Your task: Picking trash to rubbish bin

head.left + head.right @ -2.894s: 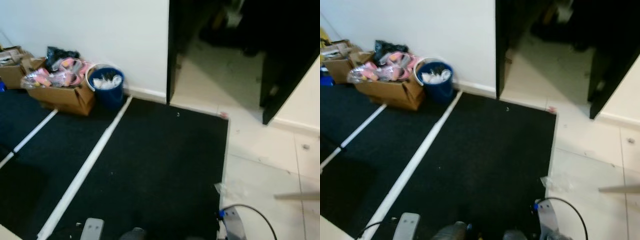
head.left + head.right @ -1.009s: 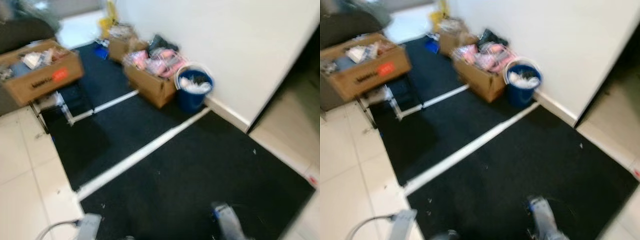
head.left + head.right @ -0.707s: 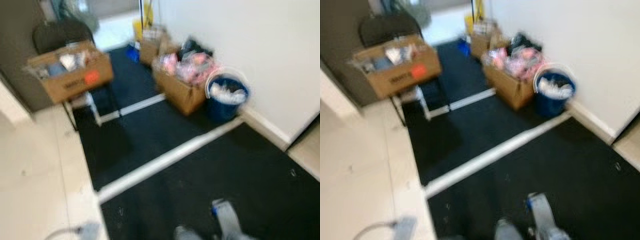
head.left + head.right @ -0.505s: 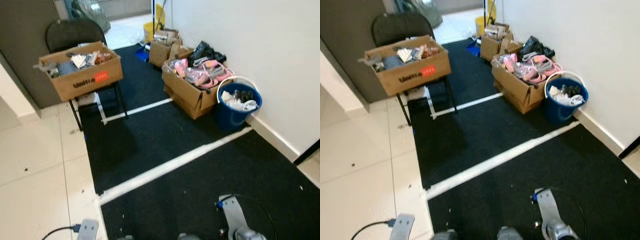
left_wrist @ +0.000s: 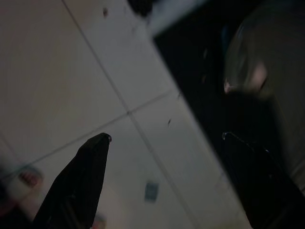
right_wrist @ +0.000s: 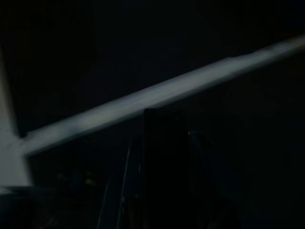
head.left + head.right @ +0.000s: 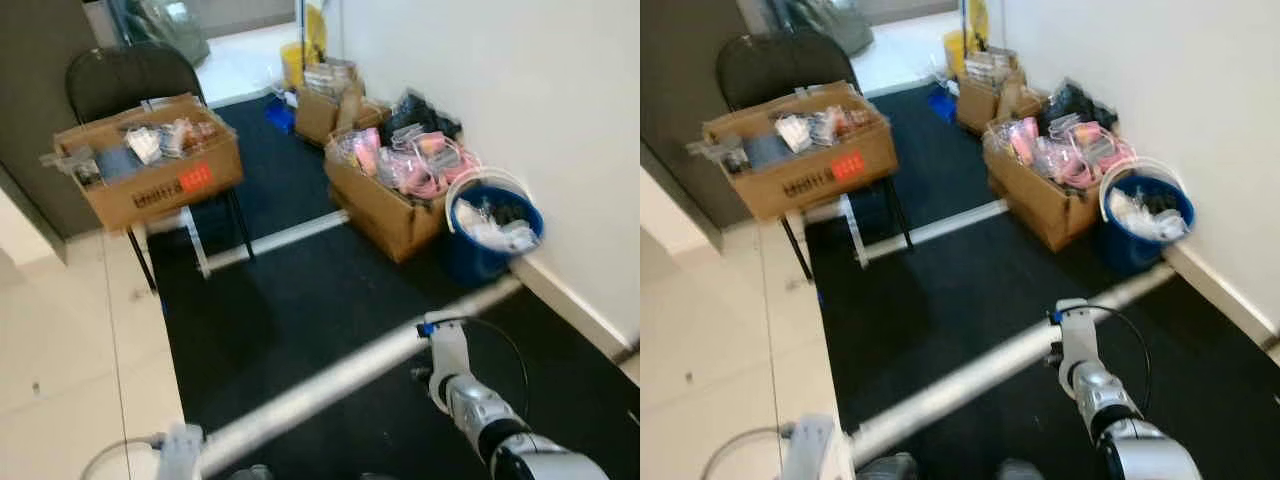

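Rubbish bin (image 7: 492,238): blue bucket, white rim, holds pale trash, against wall | left gripper (image 5: 162,162): fingers wide apart | right gripper (image 6: 162,157): finger state indiscernible

Black carpet (image 7: 300,290) — white strips (image 7: 330,375), boxes (image 7: 385,205), blue bin (image 7: 490,235).
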You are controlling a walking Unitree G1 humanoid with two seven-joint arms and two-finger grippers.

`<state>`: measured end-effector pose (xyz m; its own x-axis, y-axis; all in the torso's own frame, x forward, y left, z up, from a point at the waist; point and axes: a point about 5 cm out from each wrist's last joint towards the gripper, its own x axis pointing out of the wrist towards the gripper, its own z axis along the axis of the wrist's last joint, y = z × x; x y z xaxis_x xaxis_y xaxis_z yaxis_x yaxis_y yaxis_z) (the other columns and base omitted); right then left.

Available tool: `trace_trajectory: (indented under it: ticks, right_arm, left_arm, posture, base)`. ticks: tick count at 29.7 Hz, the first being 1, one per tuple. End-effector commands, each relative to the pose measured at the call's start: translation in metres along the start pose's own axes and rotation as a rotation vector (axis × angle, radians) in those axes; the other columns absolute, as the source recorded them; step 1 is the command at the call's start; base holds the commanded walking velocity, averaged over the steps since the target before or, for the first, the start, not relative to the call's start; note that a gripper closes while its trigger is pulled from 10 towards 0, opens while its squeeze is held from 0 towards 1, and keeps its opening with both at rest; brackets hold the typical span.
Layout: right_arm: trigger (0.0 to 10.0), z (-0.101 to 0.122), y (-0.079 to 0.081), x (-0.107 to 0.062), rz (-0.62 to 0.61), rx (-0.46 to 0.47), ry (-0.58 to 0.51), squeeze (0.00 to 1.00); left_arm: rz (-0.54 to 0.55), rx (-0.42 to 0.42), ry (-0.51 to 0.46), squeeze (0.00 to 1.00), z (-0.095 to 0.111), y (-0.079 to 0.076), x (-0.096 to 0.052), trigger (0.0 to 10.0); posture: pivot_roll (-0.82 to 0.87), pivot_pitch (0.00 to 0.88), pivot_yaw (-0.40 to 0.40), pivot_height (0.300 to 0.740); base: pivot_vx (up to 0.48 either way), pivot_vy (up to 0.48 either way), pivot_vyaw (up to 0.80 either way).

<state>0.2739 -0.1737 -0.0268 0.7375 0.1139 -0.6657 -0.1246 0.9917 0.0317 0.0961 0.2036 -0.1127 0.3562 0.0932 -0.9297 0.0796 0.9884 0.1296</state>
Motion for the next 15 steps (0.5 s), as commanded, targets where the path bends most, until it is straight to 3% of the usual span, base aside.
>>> trace_trajectory:
  ticks: [1,9,12,15]
  right_arm:
    - [10.0,-0.005,0.001,-0.001,0.022,0.011,0.013,0.00]
    - [10.0,0.027,0.034,0.006,0.186,-0.002,-0.103,0.00]
    - [10.0,0.034,0.048,0.007,0.261,-0.065,-0.128,0.00]
    - [10.0,0.040,0.054,0.007,0.309,-0.071,-0.151,0.00]
  left_arm:
    - [-0.016,0.014,-0.012,0.00,0.006,-0.004,0.001,10.0]
    - [-0.019,0.022,-0.007,0.00,0.004,-0.002,0.001,10.0]
    - [-0.018,0.024,-0.006,0.00,0.003,-0.001,0.000,10.0]
    - [-0.017,0.025,-0.006,0.00,0.003,-0.001,0.000,10.0]
  posture:
    - [-0.01,0.053,0.029,0.740]
    - [0.00,0.051,0.029,0.740]
    - [0.00,0.049,0.029,0.740]
    - [0.00,0.047,0.031,0.740]
  base:
    - [0.480,0.000,0.00]
    - [0.480,0.000,0.00]
    - [0.480,0.000,0.77]
    - [0.480,0.000,0.77]
